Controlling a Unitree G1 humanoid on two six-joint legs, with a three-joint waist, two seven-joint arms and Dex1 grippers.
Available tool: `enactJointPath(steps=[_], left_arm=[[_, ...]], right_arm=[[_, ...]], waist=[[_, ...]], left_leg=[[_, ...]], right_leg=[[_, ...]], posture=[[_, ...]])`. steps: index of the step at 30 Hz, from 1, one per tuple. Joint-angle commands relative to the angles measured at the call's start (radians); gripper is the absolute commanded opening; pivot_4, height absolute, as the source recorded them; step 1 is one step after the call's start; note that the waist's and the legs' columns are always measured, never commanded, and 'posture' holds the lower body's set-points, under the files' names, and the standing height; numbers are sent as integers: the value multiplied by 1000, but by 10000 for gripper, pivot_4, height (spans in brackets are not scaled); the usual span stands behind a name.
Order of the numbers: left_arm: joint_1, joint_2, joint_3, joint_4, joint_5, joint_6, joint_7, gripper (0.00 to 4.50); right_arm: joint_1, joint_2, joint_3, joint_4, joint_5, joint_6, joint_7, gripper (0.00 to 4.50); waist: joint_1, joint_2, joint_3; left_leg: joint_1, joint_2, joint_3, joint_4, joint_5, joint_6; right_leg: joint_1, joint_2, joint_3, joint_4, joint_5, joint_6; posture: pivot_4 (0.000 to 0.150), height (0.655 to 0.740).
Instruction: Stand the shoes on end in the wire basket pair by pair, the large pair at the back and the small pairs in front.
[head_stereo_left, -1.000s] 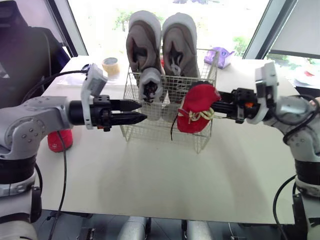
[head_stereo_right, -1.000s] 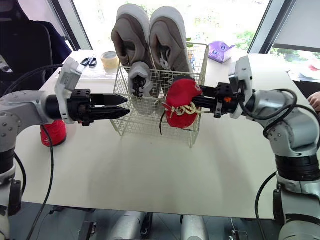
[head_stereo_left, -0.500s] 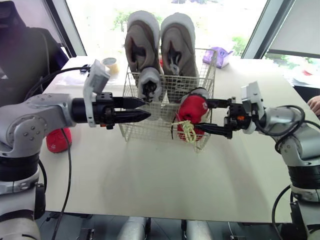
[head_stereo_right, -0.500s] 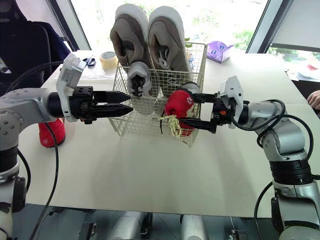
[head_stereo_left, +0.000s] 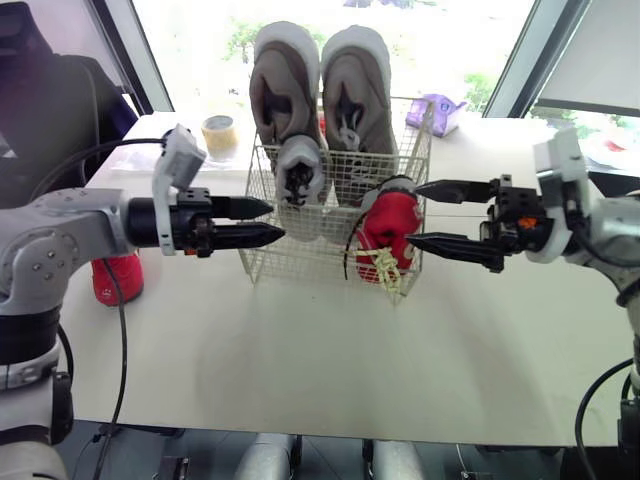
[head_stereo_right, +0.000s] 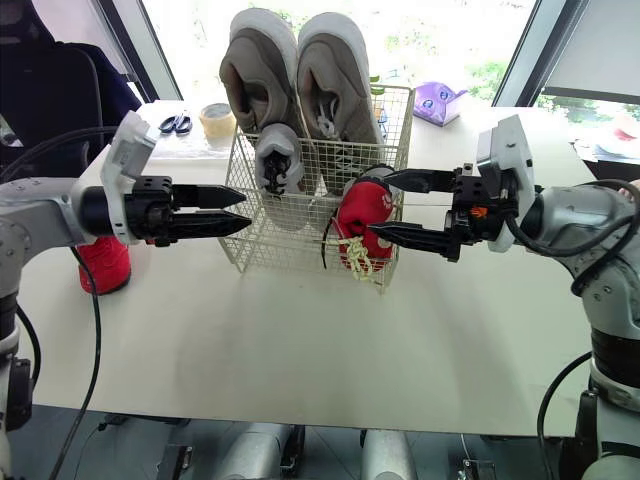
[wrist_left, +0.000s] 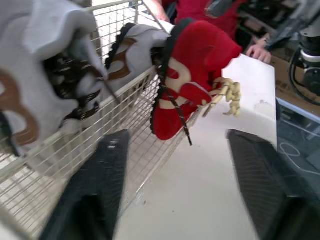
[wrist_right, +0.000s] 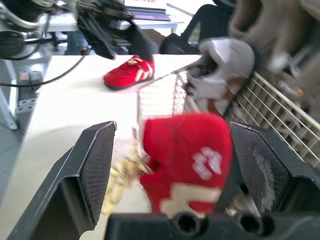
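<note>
The right gripper (head_stereo_left: 413, 213), jaws now apart, has released the red shoe (head_stereo_left: 390, 225) on end at the front right corner of the wire basket (head_stereo_left: 300, 255) and still straddles it, so that small pair is judged half placed; the left gripper (head_stereo_left: 276, 221), also apart, hovers left of the basket.

Grey rounded arm shells (head_stereo_left: 60, 240), screw-dotted; black cables (head_stereo_left: 122, 330); white wrist housings (head_stereo_left: 178, 160); black tapered tool fingers (head_stereo_left: 235, 208).

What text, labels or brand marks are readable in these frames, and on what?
No readable text.
White mark on the side of the red shoe: too blurred to read.
Brown curved trim on the small white shoe: cannot tell whether it is a character.
</note>
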Motion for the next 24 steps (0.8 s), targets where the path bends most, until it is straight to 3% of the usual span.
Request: enactJointPath(steps=[1,3,7,15,21,24], left_arm=[[-120,62,146,141,23,-4,79,45000],[-171,131,166,254,79,2,113,45000],[-185,225,108,470,280,-29,239,45000],[-163,246,7,703,559,99,485,45000],[-186,183,33,850,625,82,533,45000],[-201,151,34,917,643,61,528,45000]], right_arm=[[-56,-57,-95,81,-21,-7,-45,44460],[-122,-96,-127,175,-22,-2,-55,44755],[-332,-113,-148,265,181,138,-21,44755],[-425,-70,19,59,401,299,89,44755],[-310,-106,132,-19,245,216,187,44755],[-299,-106,128,-29,241,206,194,44755]], waist=[[0,0,0],[-3,-1,1],[-11,4,-1],[-7,-2,0],[2,-6,-3],[1,-6,-3]], left_leg=[[0,0,0,0,0,0],[0,0,0,0,0,0],[1,0,5,-3,-1,1],[0,2,1,-2,-1,1],[-1,1,1,-1,-1,1],[-1,0,1,0,-1,1]], right_leg=[[0,0,0,0,0,0],[-1,0,0,0,0,0],[-3,0,1,1,1,3],[-3,2,-1,1,2,3],[-2,2,-2,1,3,4],[-2,1,-2,1,3,5]], posture=[[1500,6595],[1500,6595],[1500,6595],[1500,6595],[1500,6595],[1500,6595]])
